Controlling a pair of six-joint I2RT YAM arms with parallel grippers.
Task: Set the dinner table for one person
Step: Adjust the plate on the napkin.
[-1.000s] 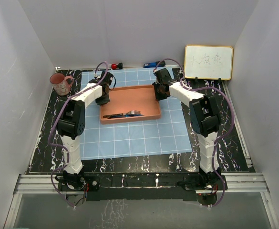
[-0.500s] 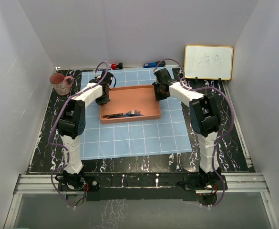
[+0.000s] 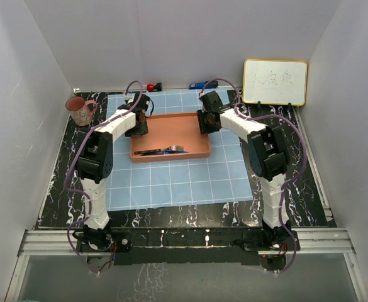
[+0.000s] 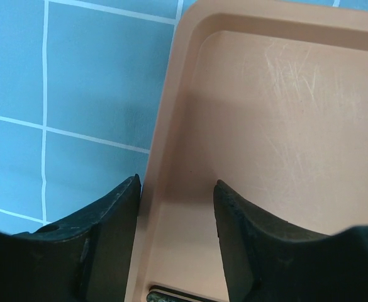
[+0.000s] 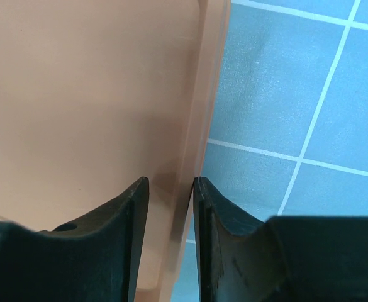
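Note:
The orange tray [image 3: 171, 129] lies on the light-blue gridded cloth [image 3: 177, 182], which covers the middle of the black marble dinner table [image 3: 61, 189]. A fork and a knife [image 3: 165, 151] lie along the tray's near side. My left gripper [image 3: 139, 123] straddles the tray's left rim [image 4: 161, 157]. Its outer finger [image 4: 102, 233] is against the rim and its inner finger [image 4: 246, 245] stands apart from the wall, so it is open. My right gripper [image 3: 204, 123] is partly open over the tray's right rim [image 5: 202, 126], with its fingers [image 5: 228, 233] on both sides.
A pink mug [image 3: 80, 111] stands at the table's far left corner. A whiteboard [image 3: 275, 82] leans at the far right. A red-tipped object [image 3: 153, 87] and a blue one [image 3: 202, 84] lie along the back edge. Grey walls enclose the table.
The tray has shifted slightly left and back. My right gripper has moved left with the tray's right rim, and my left gripper has edged back along the left rim.

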